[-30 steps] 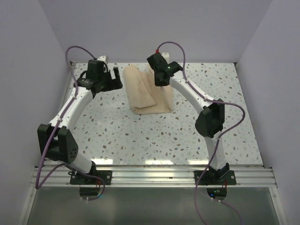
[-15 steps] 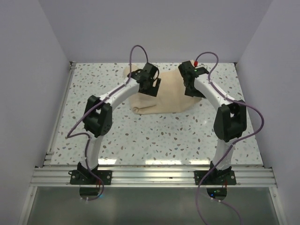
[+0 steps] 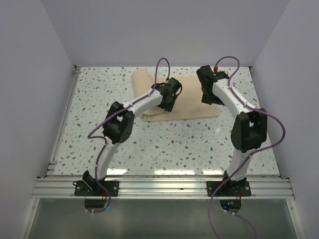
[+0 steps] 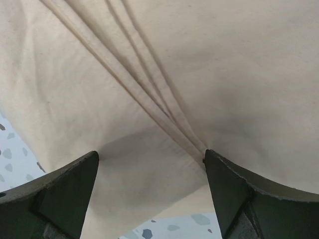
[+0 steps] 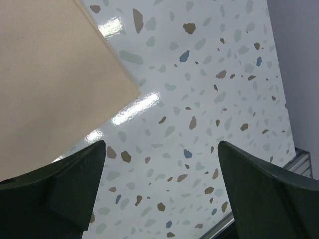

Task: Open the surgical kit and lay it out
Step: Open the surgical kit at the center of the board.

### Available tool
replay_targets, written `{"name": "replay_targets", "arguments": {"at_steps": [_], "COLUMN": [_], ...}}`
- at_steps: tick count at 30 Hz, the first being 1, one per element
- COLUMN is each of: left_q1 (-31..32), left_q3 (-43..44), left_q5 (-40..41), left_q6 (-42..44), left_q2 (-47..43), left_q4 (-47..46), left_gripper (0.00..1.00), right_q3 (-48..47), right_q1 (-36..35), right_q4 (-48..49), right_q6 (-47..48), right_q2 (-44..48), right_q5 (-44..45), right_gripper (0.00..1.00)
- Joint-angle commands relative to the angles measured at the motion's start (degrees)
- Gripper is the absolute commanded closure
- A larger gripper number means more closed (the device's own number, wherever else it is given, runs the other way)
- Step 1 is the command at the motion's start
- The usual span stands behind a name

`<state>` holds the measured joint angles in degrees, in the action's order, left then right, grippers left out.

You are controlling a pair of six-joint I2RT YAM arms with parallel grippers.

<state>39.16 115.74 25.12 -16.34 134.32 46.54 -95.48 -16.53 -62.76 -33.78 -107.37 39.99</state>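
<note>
The surgical kit shows as a beige cloth wrap at the back middle of the table, with one flap spread flat to the right. My left gripper hovers open over the wrap's near left part. In the left wrist view several stacked fold edges run diagonally toward the right finger, and nothing sits between the fingers. My right gripper stands open near the spread flap's right side. The right wrist view shows the flap's corner at upper left and bare table under the gripper.
The speckled tabletop stretches in front of the wrap toward the arm bases. Lilac walls close in the left, back and right sides. A metal rail runs along the near edge.
The right gripper drew a flap of the wrap out to the right and opened, letting it go. The left arm swung from the table's left side over onto the wrap.
</note>
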Motion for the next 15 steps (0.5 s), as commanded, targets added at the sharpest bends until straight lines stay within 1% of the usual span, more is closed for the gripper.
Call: {"name": "replay_targets", "arguments": {"at_steps": [1, 4, 6, 8, 10, 15], "left_q1": [3.64, 5.58, 5.58, 5.58, 5.49, 5.05], "left_q3": [2.03, 2.29, 2.73, 3.69, 4.4, 4.14], "left_q5": [0.19, 0.89, 1.24, 3.26, 5.62, 8.45], "left_q6": [0.96, 1.57, 1.49, 1.31, 0.26, -0.8], "left_q2": [0.24, -0.29, 0.59, 2.6, 3.92, 5.51], "left_q4": [0.74, -0.49, -0.14, 1.53, 3.54, 3.82], "left_gripper": [0.09, 0.07, 0.07, 0.07, 0.07, 0.1], "right_q3": [-1.02, -1.37, -1.55, -1.99, -2.16, -2.25], "right_q1": [0.01, -0.08, 0.01, 0.01, -0.08, -0.08], "right_q4": [-0.35, -0.26, -0.26, -0.26, -0.26, -0.17], "right_q6": [1.08, 1.26, 1.35, 1.7, 2.14, 2.49], "right_q2": [2.17, 1.82, 1.38, 1.11, 1.11, 1.2], "right_q5": [1.41, 0.53, 0.27, 0.27, 0.44, -0.17], "right_gripper": [0.02, 0.02, 0.02, 0.02, 0.02, 0.02]}}
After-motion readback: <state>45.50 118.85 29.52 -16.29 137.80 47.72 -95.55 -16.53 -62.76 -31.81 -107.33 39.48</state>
